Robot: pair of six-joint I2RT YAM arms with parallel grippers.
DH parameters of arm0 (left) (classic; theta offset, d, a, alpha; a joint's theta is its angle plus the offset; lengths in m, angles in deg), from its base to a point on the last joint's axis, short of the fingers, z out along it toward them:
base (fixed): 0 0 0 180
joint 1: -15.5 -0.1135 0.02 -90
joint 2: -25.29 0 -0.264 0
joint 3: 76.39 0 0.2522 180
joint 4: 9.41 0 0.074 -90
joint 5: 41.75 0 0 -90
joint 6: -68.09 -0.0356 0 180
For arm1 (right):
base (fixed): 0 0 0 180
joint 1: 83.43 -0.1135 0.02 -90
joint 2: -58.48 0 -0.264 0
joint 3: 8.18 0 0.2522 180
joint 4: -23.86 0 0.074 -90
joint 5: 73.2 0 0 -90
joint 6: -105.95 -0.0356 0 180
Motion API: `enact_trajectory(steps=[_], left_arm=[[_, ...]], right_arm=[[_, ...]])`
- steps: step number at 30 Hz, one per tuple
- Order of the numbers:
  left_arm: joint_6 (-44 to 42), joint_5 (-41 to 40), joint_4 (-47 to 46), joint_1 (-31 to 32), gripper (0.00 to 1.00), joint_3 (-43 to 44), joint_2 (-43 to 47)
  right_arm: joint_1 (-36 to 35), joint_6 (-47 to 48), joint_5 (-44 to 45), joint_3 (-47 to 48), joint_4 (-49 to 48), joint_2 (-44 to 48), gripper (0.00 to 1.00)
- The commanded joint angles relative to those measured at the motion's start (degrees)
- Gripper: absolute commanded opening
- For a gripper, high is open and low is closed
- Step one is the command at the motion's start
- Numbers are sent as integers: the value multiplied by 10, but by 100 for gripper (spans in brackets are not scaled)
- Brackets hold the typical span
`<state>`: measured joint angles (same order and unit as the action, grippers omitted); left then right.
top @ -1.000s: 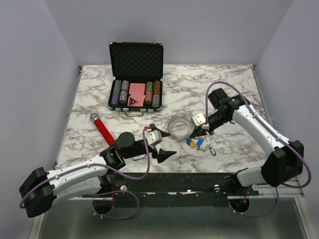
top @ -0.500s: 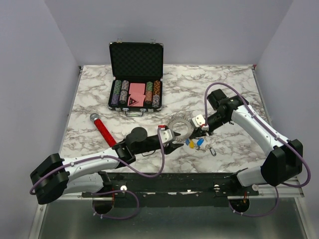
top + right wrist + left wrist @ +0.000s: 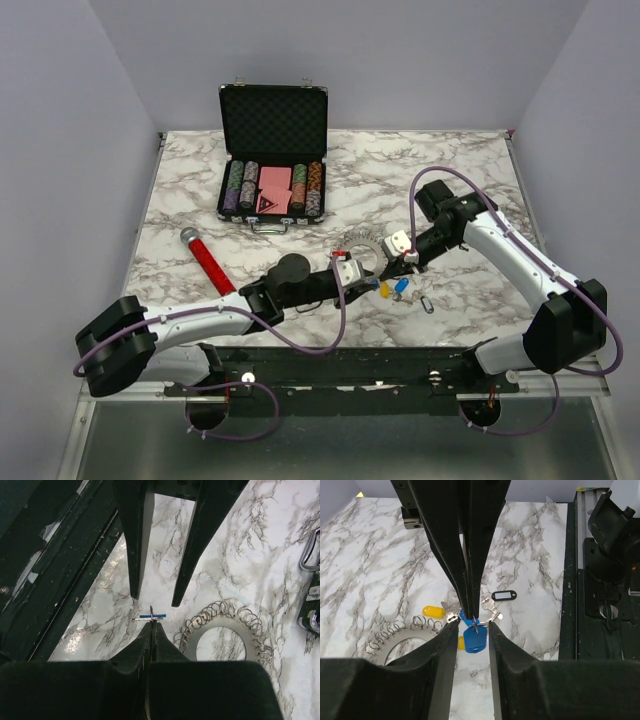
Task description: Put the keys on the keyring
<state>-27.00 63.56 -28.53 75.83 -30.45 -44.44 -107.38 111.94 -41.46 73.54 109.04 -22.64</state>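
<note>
Far left, a red-handled tool (image 3: 210,265) with a silvery head lies on the marble-patterned table (image 3: 450,170). Behind it, the foam-lined poker chip case (image 3: 272,120) stands open. Centre now: my left gripper (image 3: 471,626) is high over the table, its jaws a narrow gap apart and holding nothing, with the blue key (image 3: 472,639) lying between the tips. Just left of that, the keyring (image 3: 220,625) lies flat on the table, a pale flat band fringed with wire loops. A glossy yellow key (image 3: 434,611) lies beside its rim. My right gripper (image 3: 151,624) meets the left tip to tip, its jaws pinched tight on the blue key's thin metal end. A black-tagged key (image 3: 502,595) sits just beyond.
</note>
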Motion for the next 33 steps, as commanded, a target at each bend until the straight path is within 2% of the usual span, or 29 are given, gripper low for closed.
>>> enact_trajectory(steps=[1,5,21,23,26,29,33], left_arm=[[-12,-18,-1,7,33,25,-12],[-14,-24,12,9,26,32,-18],[-25,-35,64,18,25,60,-38],[-27,-35,73,18,20,66,-41],[-27,-34,84,18,0,70,-42],[-26,-37,94,18,0,75,-43],[-8,-54,98,17,0,72,-38]], right_arm=[[-3,3,-17,-7,-6,-4,6],[-4,3,-17,-7,-6,-2,6],[-3,0,-19,-8,-8,0,6],[-3,-1,-19,-8,-8,0,6],[-4,-2,-19,-10,-8,2,6],[-4,-4,-25,-12,-8,3,7],[-4,-15,-43,-13,-4,8,14]])
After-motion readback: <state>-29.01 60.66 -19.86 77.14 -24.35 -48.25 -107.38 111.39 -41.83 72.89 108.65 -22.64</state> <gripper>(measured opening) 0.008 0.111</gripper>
